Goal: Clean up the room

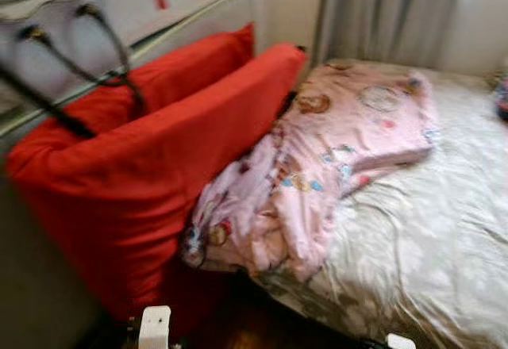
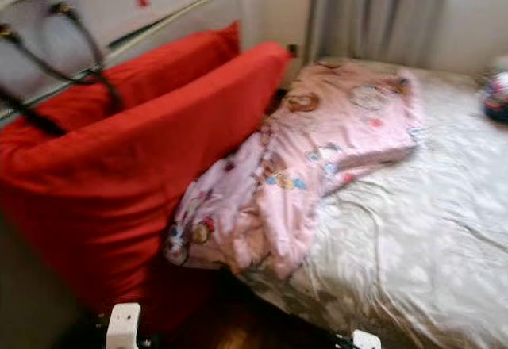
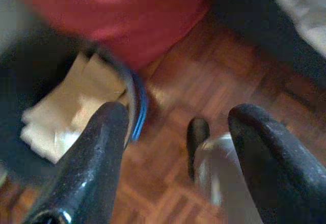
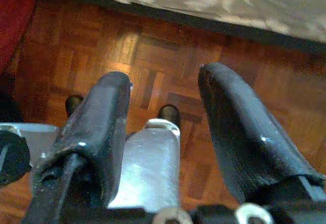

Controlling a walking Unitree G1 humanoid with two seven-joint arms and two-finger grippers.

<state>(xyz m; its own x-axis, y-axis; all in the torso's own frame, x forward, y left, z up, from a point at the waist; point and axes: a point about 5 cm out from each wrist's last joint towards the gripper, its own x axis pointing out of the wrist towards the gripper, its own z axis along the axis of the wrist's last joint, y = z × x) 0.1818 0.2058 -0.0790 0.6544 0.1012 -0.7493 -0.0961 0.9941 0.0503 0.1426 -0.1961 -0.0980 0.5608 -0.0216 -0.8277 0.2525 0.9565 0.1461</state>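
A crumpled pink blanket (image 1: 317, 159) with cartoon prints lies across the left side of the bed (image 1: 429, 238) and hangs over its near corner. One big red folded mattress stands on edge against the bed's left side. My left gripper (image 3: 178, 114) hangs open over the parquet floor (image 3: 214, 76), close to the red mattress (image 3: 122, 15) and a dark container (image 3: 46, 81) holding brown paper. My right gripper (image 4: 165, 76) also hangs open above the floor (image 4: 153, 46), near the edge of the bed sheet (image 4: 214, 0). Neither holds anything.
A pale bag with black handles (image 1: 63, 47) sits at the upper left beside the piped edge of a pale upright mattress. Grey curtains (image 1: 381, 8) hang behind the bed. A small colourful object (image 1: 502, 99) lies at the bed's far right edge. The head views are blurred.
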